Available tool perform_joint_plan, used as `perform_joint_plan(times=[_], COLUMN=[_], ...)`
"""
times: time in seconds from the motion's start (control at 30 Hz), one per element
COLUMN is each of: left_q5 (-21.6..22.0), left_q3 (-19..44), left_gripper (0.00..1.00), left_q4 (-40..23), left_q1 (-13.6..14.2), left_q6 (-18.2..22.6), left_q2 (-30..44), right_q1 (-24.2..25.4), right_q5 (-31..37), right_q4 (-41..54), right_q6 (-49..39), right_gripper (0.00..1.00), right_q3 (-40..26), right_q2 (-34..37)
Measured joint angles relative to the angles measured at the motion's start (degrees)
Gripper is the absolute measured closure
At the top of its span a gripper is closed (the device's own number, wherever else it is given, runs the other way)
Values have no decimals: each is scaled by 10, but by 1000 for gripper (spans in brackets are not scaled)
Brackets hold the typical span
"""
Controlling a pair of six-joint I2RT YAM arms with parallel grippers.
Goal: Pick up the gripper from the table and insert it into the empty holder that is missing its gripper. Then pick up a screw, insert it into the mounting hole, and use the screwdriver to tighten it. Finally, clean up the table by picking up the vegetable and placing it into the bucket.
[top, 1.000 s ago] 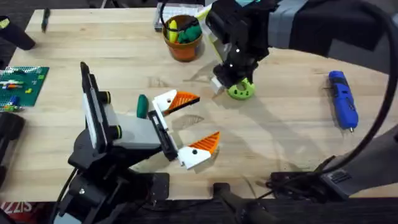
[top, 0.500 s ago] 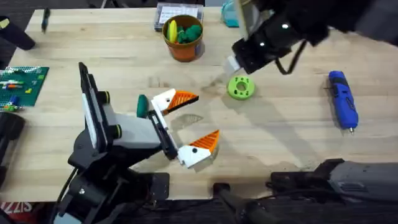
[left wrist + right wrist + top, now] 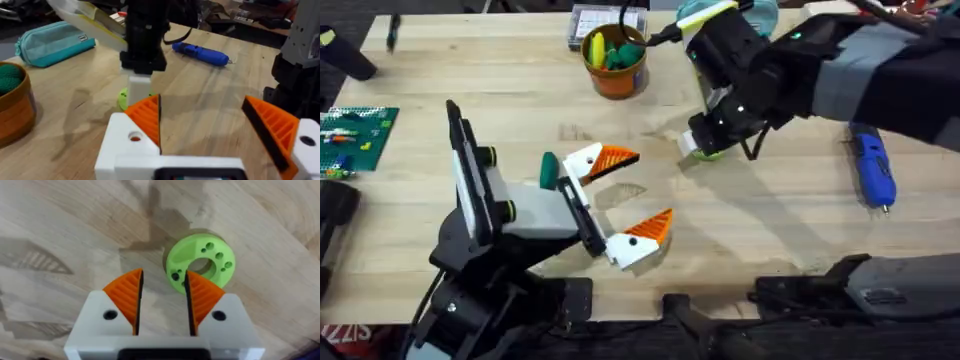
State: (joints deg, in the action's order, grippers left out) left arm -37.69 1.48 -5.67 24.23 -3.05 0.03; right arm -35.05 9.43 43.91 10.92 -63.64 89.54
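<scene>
With the right gripper (image 3: 162, 297) narrowly parted beside the green gripper (image 3: 200, 264), its rim should be straddled before closing.

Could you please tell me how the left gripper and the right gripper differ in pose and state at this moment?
The left gripper lies low near its base with fingers spread wide and nothing between them; the right gripper points down at the table, fingers close together. The left gripper is apart from the lime-green gripper piece, while the right gripper's fingertips sit at its rim. Both have white fingers with orange ribbed pads.
</scene>
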Motion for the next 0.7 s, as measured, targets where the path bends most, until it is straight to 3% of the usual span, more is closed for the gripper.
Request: perform_joint_plan(times=[0.3,0.7], left_q5=[0,0], left_q3=[0,0], left_gripper=[14,14], left_q4=[0,0], left_q1=[0,0], left_q6=[0,0], left_q2=[0,0], right_q1=[0,0], right_q5=[0,0], right_q4=[-27,-36], right_q6=[2,3], right_gripper=[517,517], right_q3=[0,0], right_q2=[44,46])
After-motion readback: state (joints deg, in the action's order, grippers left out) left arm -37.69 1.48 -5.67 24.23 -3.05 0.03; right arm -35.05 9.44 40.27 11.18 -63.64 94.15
